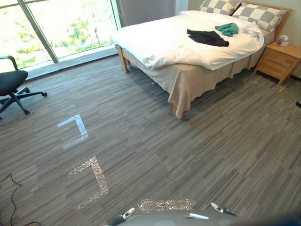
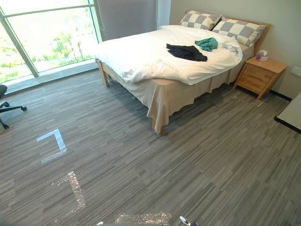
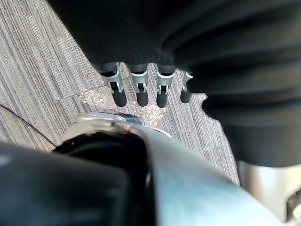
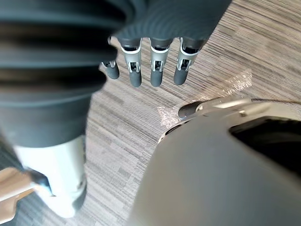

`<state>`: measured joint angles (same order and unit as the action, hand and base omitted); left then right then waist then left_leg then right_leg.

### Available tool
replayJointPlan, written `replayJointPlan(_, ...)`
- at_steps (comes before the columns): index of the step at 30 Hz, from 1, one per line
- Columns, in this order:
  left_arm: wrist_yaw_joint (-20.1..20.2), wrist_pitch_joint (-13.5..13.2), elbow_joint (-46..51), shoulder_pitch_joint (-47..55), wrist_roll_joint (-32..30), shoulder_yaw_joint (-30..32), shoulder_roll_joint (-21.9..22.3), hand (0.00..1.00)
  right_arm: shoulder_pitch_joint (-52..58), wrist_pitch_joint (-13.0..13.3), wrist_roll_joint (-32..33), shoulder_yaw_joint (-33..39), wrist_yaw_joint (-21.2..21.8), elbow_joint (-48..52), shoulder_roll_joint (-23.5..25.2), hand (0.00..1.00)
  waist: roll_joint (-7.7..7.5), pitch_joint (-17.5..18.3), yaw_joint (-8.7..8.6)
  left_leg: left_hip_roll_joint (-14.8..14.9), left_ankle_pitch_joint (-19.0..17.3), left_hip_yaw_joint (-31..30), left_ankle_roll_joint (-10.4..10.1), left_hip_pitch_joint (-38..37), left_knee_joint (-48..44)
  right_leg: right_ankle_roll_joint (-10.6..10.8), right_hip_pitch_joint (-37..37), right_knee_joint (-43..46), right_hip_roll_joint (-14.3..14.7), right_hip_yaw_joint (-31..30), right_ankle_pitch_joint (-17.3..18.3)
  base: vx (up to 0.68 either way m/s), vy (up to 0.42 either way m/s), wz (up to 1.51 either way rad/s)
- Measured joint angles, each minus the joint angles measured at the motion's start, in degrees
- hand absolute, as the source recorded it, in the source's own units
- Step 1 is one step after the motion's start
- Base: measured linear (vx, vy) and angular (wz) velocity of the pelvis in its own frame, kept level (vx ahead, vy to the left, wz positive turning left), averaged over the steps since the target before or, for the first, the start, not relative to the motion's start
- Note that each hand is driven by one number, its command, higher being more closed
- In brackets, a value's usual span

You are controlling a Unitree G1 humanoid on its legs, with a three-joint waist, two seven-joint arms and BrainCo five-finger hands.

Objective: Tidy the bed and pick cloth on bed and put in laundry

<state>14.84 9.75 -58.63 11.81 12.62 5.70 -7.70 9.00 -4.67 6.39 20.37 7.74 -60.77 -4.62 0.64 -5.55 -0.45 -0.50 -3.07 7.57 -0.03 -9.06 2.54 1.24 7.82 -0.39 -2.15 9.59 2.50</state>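
cloth comes in two pieces here, both on the far half of the bed and well apart from the robot. nearest, the left hand [image 3: 141,89] hangs over the carpet with its fingers straight and relaxed, holding nothing, and the right hand [image 4: 157,70] hangs the same way. ahead lie tape marks [image 1: 75,127] on the floor, then open carpet up to the bed [image 1: 155,42]. on its white duvet the black cloth [image 1: 208,37] is spread flat, with the teal cloth [image 1: 228,29] bunched just beside it, short of the pillows [image 1: 263,16]. the step in hand looks to be the walk over. it would go best aimed at the long side by the nightstand [image 1: 280,59], where both pieces seem to lie closest to the edge, stopping square to the mattress. lift the cloth before the duvet's slack corner is pulled straight.
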Motion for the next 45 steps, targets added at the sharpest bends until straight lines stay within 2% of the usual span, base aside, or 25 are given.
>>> replayJointPlan(2,0.0,0.0,-0.1,-0.1,-0.4,0.0,0.0,0.00,0.0,0.0,0.0,0.3,0.1,-0.1,0.1,0.00,-0.15,0.1,-0.03,0.0,0.7,-0.1,-0.2,-0.4,0.8,0.3,0.7,-1.0,0.1,0.6,-0.2,0.09,0.007,0.09)
replayJointPlan(5,0.3,-0.3,-0.3,0.0,-0.9,0.1,0.0,0.00,-0.4,0.0,-0.8,1.3,0.5,-0.6,0.2,0.00,-0.28,-0.2,0.07,0.0,1.3,0.0,0.5,-1.8,1.7,-0.1,1.7,-1.7,0.2,0.9,-0.6,0.15,0.014,0.02)
replayJointPlan(10,0.3,-1.7,-1.1,-0.4,-1.4,1.1,0.0,0.00,-2.3,0.0,-1.0,1.3,0.6,-1.0,0.3,0.00,-0.59,-1.1,0.04,-0.1,1.1,0.4,0.2,-3.1,2.4,0.1,2.8,-2.7,0.3,0.8,-0.5,0.09,0.000,-0.05)
replayJointPlan(16,1.5,-1.8,-1.1,-1.4,-4.2,1.0,-0.5,0.00,-4.3,0.0,-1.0,1.2,0.4,-0.8,1.3,0.00,-1.10,-2.0,0.23,-0.1,0.5,0.6,-0.7,-4.2,2.3,0.9,4.0,-2.6,0.1,0.8,0.0,0.00,-0.006,-0.01)
replayJointPlan(21,1.5,-1.7,-1.1,-1.6,-5.3,0.9,-0.5,0.00,-4.3,0.1,-1.0,1.2,-0.6,-0.8,1.4,0.00,-1.08,-2.0,0.22,-0.2,0.3,0.6,-0.4,-4.2,2.3,1.3,4.0,-2.5,0.0,0.8,0.3,-0.03,-0.013,0.00)
replayJointPlan(23,1.5,-1.7,-1.1,-1.6,-5.5,0.5,-0.6,0.00,-4.1,0.1,-1.0,1.2,-1.2,-0.6,1.4,0.00,-1.21,-2.1,0.24,-0.2,0.1,0.8,-0.1,-4.1,2.2,0.8,3.4,-1.5,0.0,0.8,0.9,-0.05,-0.018,-0.03)
replayJointPlan(25,1.6,-1.7,-1.0,-1.8,-5.8,-0.8,-0.9,0.00,-4.1,0.4,-1.1,1.2,-1.8,0.0,1.4,0.00,-1.37,-2.4,0.22,-0.2,-0.5,0.9,0.3,-3.8,1.8,0.9,2.0,1.4,-0.3,0.8,2.8,-0.03,-0.008,-0.02)
replayJointPlan(27,2.4,-1.6,-1.0,-2.4,-7.2,-2.0,-1.4,0.00,-4.3,1.3,-1.2,1.1,-2.7,0.3,1.5,0.00,-1.60,-2.9,0.27,-0.5,-1.7,1.2,1.0,-2.8,0.2,1.4,-1.4,8.2,-1.5,0.8,6.4,-0.02,0.012,0.00)
replayJointPlan(29,2.4,-1.6,-1.0,-3.4,-7.7,-3.6,-2.0,0.00,-4.6,1.0,-0.9,1.0,-3.8,0.4,1.4,0.00,-1.96,-4.0,0.28,-1.0,-2.7,1.9,2.2,-1.9,-2.1,3.9,-6.6,19.9,-4.0,1.5,9.3,-0.04,0.032,-0.13)
replayJointPlan(31,2.3,-1.5,-1.0,-4.1,-7.6,-4.0,-2.2,0.00,-5.0,0.4,-0.1,1.0,-4.3,0.4,1.1,0.00,-1.47,-5.4,0.52,-0.2,-2.8,3.5,2.5,-3.0,-2.8,5.2,-9.6,27.2,-5.3,4.6,9.1,0.01,0.023,-0.34)
replayJointPlan(32,2.3,-1.3,-1.0,-4.6,-7.6,-4.0,-2.6,0.00,-5.5,0.1,0.8,1.1,-4.6,0.4,1.1,0.00,-1.97,-6.9,0.52,0.4,-3.1,4.2,2.3,-4.4,-2.8,4.5,-9.8,29.6,-7.1,8.1,10.1,0.01,0.019,-0.37)
replayJointPlan(33,2.3,-1.1,-1.0,-4.8,-7.7,-4.0,-2.9,0.00,-5.6,-0.1,1.3,1.0,-4.7,0.2,1.3,0.00,-1.86,-7.3,0.55,0.7,-3.4,4.6,1.9,-4.6,-3.0,4.2,-10.0,29.3,-7.7,9.1,10.3,0.02,-0.009,-0.36)
replayJointPlan(34,2.3,-1.0,-1.0,-5.2,-7.7,-4.0,-3.6,0.00,-5.8,-0.7,1.5,1.0,-5.1,-0.1,1.7,0.00,-2.90,-7.3,0.58,1.6,-4.1,5.1,0.9,-5.0,-3.7,4.2,-10.1,27.0,-8.2,9.6,10.2,0.08,-0.075,-0.29)
replayJointPlan(36,2.4,-0.3,-1.1,-6.1,-8.9,-4.0,-4.2,0.00,-5.7,-1.2,2.7,1.1,-5.4,-0.2,2.2,0.00,-3.67,-7.7,0.49,3.7,-5.1,5.8,-0.7,-4.9,-5.2,4.1,-9.9,21.1,-7.6,9.8,9.3,0.11,-0.156,-0.32)
replayJointPlan(37,2.4,0.0,-1.2,-6.2,-9.8,-4.0,-4.3,0.00,-5.3,-1.4,3.7,1.1,-5.5,-0.3,2.4,0.00,-3.92,-7.8,0.37,5.0,-6.0,6.1,-1.9,-4.9,-6.2,3.9,-9.8,16.2,-7.3,9.9,6.5,0.13,-0.216,-0.32)
replayJointPlan(38,2.3,0.0,-1.2,-6.3,-10.9,-3.9,-4.6,0.00,-4.6,-1.4,4.2,1.2,-5.4,-0.4,2.8,0.00,-4.44,-8.1,0.19,5.9,-7.1,6.3,-3.3,-5.3,-7.4,3.8,-9.3,13.2,-7.6,10.4,1.0,0.18,-0.293,-0.24)
replayJointPlan(39,2.2,0.0,-1.2,-6.3,-11.5,-3.8,-4.5,0.00,-4.5,-1.4,4.3,1.6,-5.3,-0.5,2.9,0.00,-4.41,-8.2,0.03,6.4,-7.4,6.5,-3.9,-5.7,-7.8,1.6,-9.0,13.4,-7.3,11.0,-0.1,0.21,-0.325,-0.18)
replayJointPlan(40,1.3,0.0,-1.3,-6.4,-12.4,-3.3,-3.9,0.00,-3.9,-1.4,4.7,2.7,-5.2,-0.5,3.1,0.00,-3.51,-8.5,-0.32,8.3,-7.9,7.7,-4.8,-6.9,-7.9,0.7,-8.4,15.0,-6.1,11.9,1.0,0.18,-0.278,-0.17)
replayJointPlan(41,1.0,-0.1,-1.2,-6.4,-12.9,-3.2,-3.5,0.00,-3.7,-1.3,4.7,3.3,-5.0,-0.4,3.1,0.00,-2.98,-8.9,-0.48,8.8,-8.1,8.3,-5.3,-7.5,-7.7,0.5,-8.8,16.5,-5.8,11.8,2.1,0.14,-0.248,-0.32)
replayJointPlan(42,0.7,-0.4,-1.2,-6.5,-13.8,-2.1,-2.3,0.00,-3.6,-1.2,4.8,4.7,-4.5,0.0,3.2,0.00,-2.16,-9.7,-0.46,9.6,-8.5,9.6,-6.3,-8.6,-7.7,0.0,-10.0,20.5,-5.9,11.8,4.7,0.08,-0.219,-0.42)
replayJointPlan(45,-0.2,-0.4,-1.2,-6.3,-14.5,-0.8,-1.2,0.00,-2.2,-0.6,4.3,6.2,-3.5,2.0,3.6,0.00,-1.06,-9.2,-0.70,11.2,-9.8,11.9,-8.2,-10.0,-7.7,-1.3,-12.5,26.8,-5.3,11.9,10.9,0.08,-0.209,-0.30)
